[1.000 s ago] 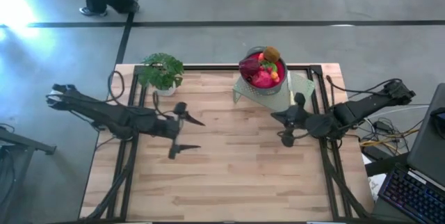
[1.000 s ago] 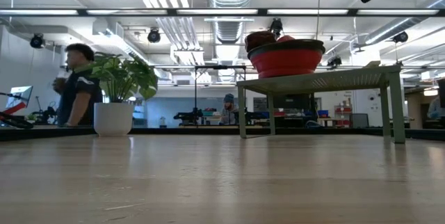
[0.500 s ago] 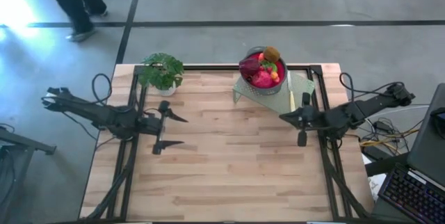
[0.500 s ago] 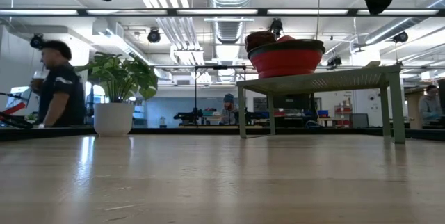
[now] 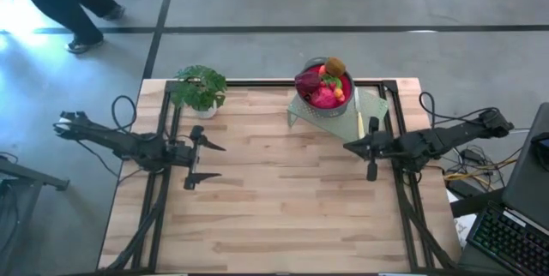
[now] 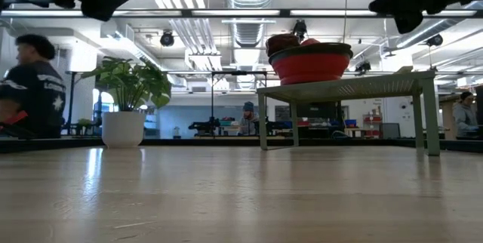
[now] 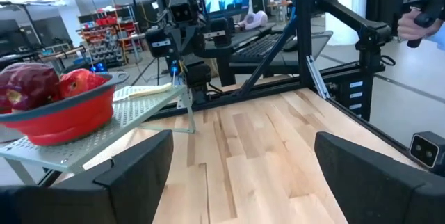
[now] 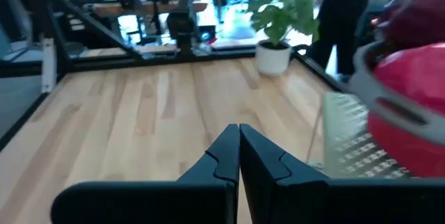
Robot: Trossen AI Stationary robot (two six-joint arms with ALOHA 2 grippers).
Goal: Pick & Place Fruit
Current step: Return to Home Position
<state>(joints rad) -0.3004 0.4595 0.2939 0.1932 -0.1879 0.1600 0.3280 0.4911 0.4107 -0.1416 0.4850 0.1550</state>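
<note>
The fruit lies piled in a red bowl, with a maroon piece and a red apple on top. The bowl sits on a pale perforated stand, whose legs rest on the table's far right part. My left gripper hovers open over the table's left side, pointing level across the wood. My right gripper is shut with nothing in it, in the air near the stand's front edge. In its own view the shut fingers point across the bare wood.
A potted plant stands at the far left of the table. A pale-handled knife lies on the stand beside the bowl. A black frame rail runs along the far edge. A person walks on the floor beyond.
My left gripper has drawn back toward the table's left edge and sunk, still open. My right gripper has pulled a little toward the right edge, sunk, and tipped up nearer to level, still shut. The person beyond the table has walked leftward.
</note>
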